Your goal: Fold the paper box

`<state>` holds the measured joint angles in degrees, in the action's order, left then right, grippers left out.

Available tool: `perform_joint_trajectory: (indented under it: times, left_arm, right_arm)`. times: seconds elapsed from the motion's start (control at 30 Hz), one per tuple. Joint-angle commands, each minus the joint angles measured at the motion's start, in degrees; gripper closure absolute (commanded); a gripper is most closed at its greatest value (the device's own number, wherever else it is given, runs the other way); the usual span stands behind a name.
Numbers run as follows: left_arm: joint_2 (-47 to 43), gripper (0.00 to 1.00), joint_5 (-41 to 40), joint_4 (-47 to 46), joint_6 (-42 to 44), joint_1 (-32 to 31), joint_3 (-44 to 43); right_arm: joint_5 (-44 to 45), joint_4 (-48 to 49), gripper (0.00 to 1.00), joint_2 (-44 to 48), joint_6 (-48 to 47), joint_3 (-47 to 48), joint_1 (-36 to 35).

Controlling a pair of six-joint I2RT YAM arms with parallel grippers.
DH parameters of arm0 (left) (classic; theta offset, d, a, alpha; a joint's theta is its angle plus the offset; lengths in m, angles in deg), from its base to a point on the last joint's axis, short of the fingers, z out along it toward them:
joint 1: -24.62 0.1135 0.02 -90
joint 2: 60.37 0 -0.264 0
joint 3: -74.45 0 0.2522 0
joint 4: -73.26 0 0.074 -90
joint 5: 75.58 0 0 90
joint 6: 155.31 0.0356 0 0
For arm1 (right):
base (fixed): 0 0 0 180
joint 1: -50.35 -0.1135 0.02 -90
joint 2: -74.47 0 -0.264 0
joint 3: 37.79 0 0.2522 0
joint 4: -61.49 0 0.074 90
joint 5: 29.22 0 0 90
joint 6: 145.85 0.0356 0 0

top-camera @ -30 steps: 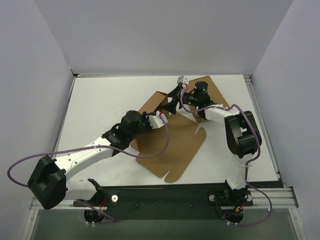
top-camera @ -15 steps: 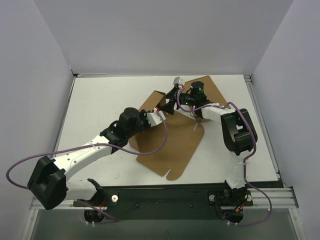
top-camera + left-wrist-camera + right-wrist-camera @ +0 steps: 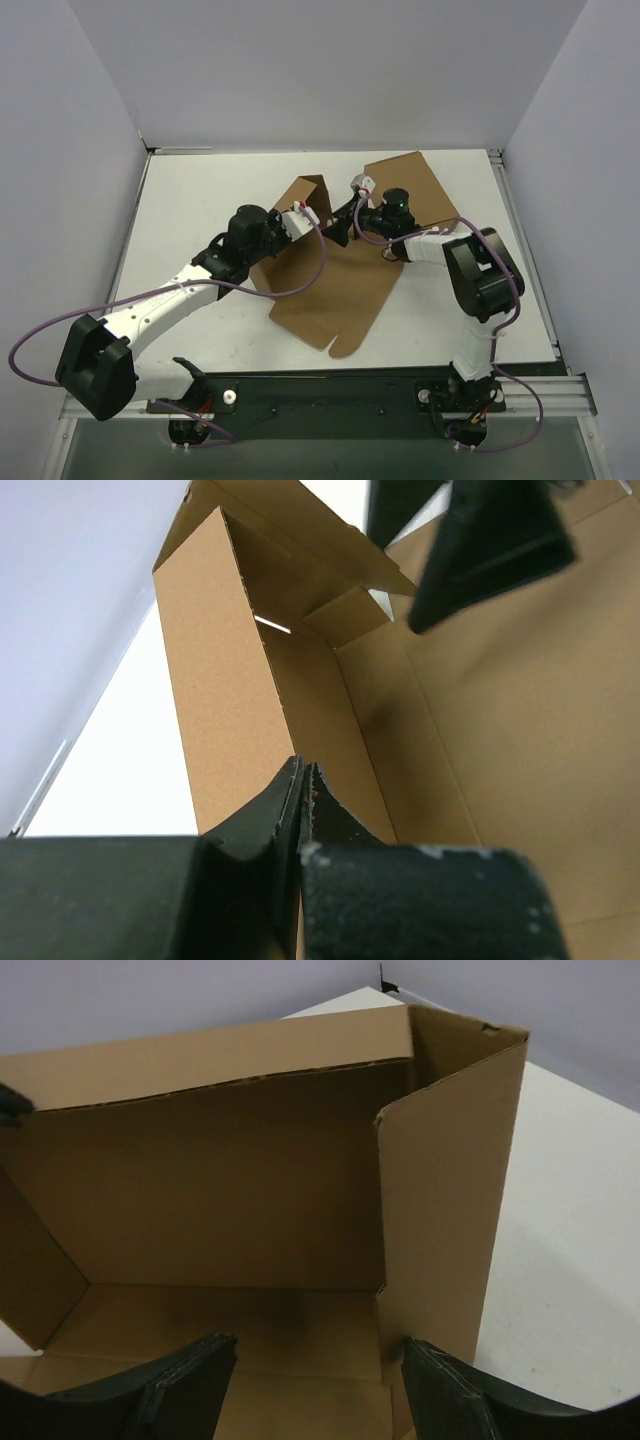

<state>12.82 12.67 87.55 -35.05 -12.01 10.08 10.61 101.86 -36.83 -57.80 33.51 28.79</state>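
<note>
The paper box (image 3: 335, 290) is a brown die-cut cardboard piece lying mid-table, with a side wall (image 3: 311, 194) standing up and a large flap (image 3: 412, 186) at the far right. My left gripper (image 3: 303, 213) is shut, pinching the upper edge of the standing wall (image 3: 215, 680); its tips (image 3: 301, 772) meet on the cardboard. My right gripper (image 3: 345, 216) is open and empty just above the box's floor panel (image 3: 290, 1320), facing the long raised wall (image 3: 200, 1160). Its right finger (image 3: 450, 1385) is next to a short upright side flap (image 3: 450, 1190). One of its fingers (image 3: 480, 550) shows in the left wrist view.
The white table (image 3: 200, 200) is enclosed by grey walls at the back and both sides. A black rail (image 3: 330, 385) with the arm bases runs along the near edge. The box's rounded tab end (image 3: 340, 345) lies near that edge.
My left gripper has moved back and left, lifting the side wall more upright. My right gripper has moved nearer and lower into the box. The far right flap has tilted up.
</note>
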Motion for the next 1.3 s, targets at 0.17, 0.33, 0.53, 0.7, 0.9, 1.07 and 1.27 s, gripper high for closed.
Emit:
perform_joint_trajectory:
  times: [0.17, 0.33, 0.53, 0.7, 0.9, 1.07, 1.27]
  left_arm:
    - [-3.57, 1.0, 8.0, 3.86, -3.01, 2.52, -3.36]
    - [-3.14, 1.0, 9.93, 5.35, -3.54, 2.78, -4.41]
    - [-2.52, 1.0, 10.29, 5.62, -4.07, 2.78, -4.67]
    - [-2.35, 1.0, 9.41, 5.53, -3.89, 2.7, -4.23]
    - [-1.91, 1.0, 9.14, 5.7, -3.72, 2.96, -4.06]
    - [-1.65, 1.0, 9.93, 5.79, -4.07, 3.22, -4.32]
    - [-1.73, 1.0, 11.69, 6.58, -4.24, 4.63, -4.85]
  right_arm:
    - [14.55, -13.67, 0.28, 23.31, -2.01, -9.19, -6.65]
    - [32.72, -36.92, 0.24, 35.62, 5.38, -6.57, -7.62]
    - [43.92, -50.17, 0.26, 30.63, 5.29, 3.27, -7.53]
    - [45.07, -45.69, 0.29, 24.75, 7.05, 6.0, -8.14]
    - [45.34, -42.44, 0.29, 17.98, 5.04, 10.92, -8.15]
    - [45.51, -42.09, 0.3, 11.13, 2.49, 16.89, -8.15]
    - [38.58, -35.06, 0.51, 8.74, -0.15, 16.21, -8.23]
